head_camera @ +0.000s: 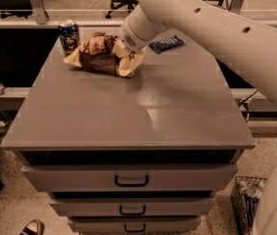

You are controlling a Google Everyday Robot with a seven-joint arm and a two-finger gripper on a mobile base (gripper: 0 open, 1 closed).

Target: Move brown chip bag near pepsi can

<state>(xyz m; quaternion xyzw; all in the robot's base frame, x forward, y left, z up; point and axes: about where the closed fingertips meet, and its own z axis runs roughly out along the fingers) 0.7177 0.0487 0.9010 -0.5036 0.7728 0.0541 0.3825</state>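
Note:
The brown chip bag [101,55] lies at the table's far left, dark brown in the middle with cream-yellow ends. Its left end is right beside the pepsi can [69,36], a small dark blue can standing upright at the far left corner. My gripper [124,49] reaches down from the upper right and is opening at the bag's crumpled right end, which is pulled up a little. The bag hides the gripper's fingers.
A flat dark blue wrapped bar [166,44] lies at the far right of the grey table top [143,116]. Drawers sit below the front edge. Office chairs stand behind the table. A wire basket [245,199] is on the floor at the right.

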